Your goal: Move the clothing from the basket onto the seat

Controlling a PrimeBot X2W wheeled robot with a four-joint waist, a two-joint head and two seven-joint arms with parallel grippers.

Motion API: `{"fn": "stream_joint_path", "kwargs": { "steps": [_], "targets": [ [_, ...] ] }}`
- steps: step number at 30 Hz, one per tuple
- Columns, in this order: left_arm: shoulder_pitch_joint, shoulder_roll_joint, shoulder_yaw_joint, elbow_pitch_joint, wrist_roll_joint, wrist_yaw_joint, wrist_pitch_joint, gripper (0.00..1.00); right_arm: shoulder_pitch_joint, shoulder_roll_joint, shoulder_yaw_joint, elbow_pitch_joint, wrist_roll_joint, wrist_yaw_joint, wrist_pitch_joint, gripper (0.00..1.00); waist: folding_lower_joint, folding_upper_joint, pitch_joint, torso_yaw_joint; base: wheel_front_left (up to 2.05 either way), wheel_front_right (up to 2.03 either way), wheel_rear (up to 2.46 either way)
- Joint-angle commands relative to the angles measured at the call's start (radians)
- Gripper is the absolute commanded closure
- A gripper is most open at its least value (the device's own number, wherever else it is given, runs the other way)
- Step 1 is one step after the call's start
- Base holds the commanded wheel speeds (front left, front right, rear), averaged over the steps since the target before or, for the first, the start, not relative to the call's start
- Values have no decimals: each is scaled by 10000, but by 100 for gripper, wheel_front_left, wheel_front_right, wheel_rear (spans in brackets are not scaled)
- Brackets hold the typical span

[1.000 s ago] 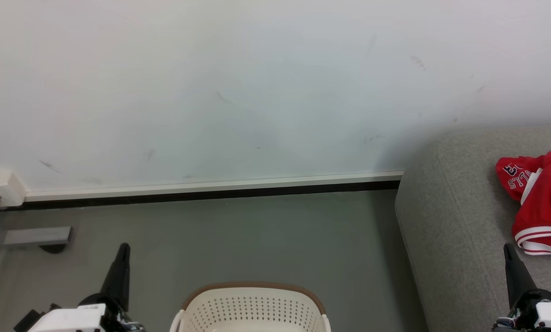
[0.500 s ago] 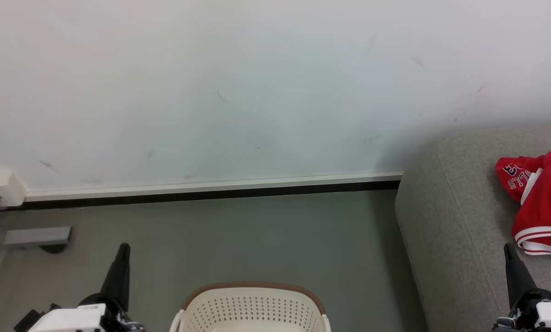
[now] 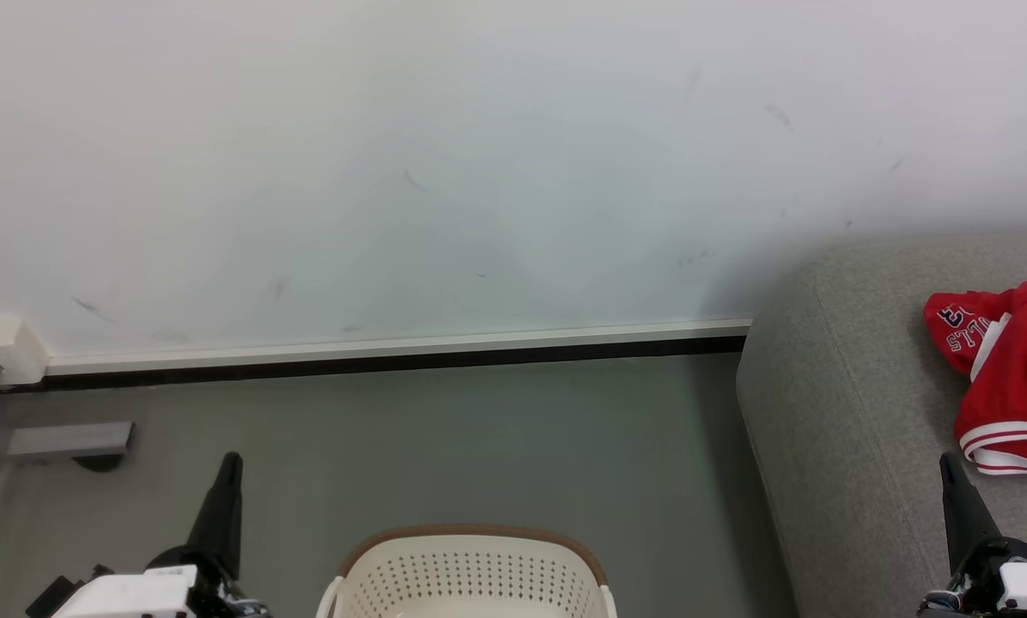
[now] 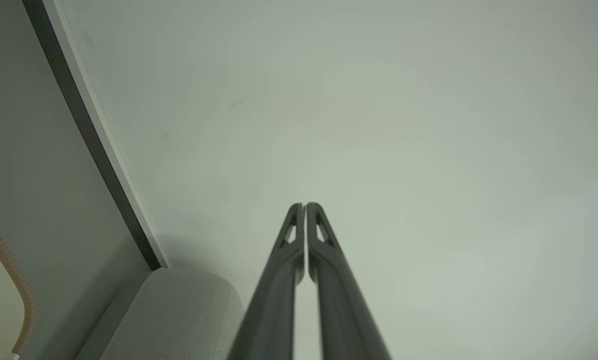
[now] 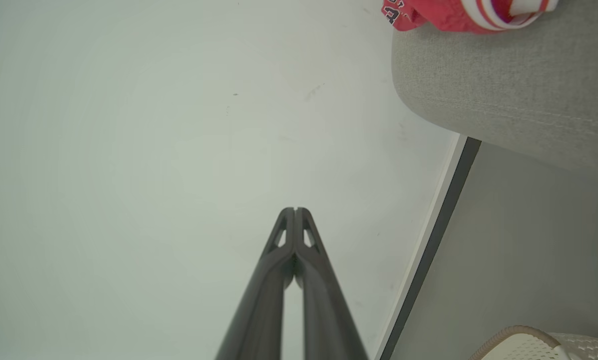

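At lower left I see my left gripper (image 3: 232, 463) pointing up over the floor (image 3: 479, 438), jaws pressed together, empty. The basket (image 3: 470, 536) sits on the floor at bottom centre, its rim brown. Right of it stands the seat (image 3: 857, 386), and red clothing (image 3: 1007, 378) with white trim lies on it at the frame's edge. My right gripper (image 3: 948, 463) points up near that clothing, jaws pressed together, empty.

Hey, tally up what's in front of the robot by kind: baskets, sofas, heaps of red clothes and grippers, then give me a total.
basket: 1, white with a brown rim
sofa: 1, grey
heap of red clothes: 1, lying on the sofa
grippers: 2, left gripper and right gripper, both shut and holding nothing
Total: 5
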Motion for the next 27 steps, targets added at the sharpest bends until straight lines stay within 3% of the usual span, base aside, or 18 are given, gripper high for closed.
{"fn": "stream_joint_path", "kwargs": {
  "steps": [1,27],
  "targets": [
    [-60,66,2,-23,-132,-47,55,100,-61,-37,-27,-47,4,-24,46,100,0,0,0,0,0,0,0],
    [-60,65,1,-24,-132,-47,55,100,-64,-10,-56,-44,-35,-24,55,100,0,0,0,0,0,0,0]
  ]
}}
